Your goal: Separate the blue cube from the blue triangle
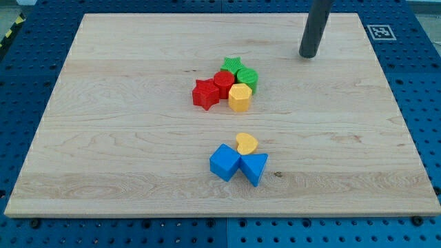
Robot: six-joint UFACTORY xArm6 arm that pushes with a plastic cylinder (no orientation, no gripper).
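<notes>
The blue cube [224,162] lies low in the middle of the wooden board, touching the blue triangle [254,167] on its right. A yellow heart-shaped block [247,144] sits just above the two, touching them. My tip [308,56] is near the view's top right, far above and to the right of the blue blocks, touching no block.
A cluster sits at the board's middle: a red star [205,94], a red cylinder [222,83], a green star [233,66], a green cylinder [247,77] and a yellow hexagon [240,97]. The wooden board [103,138] lies on a blue perforated table.
</notes>
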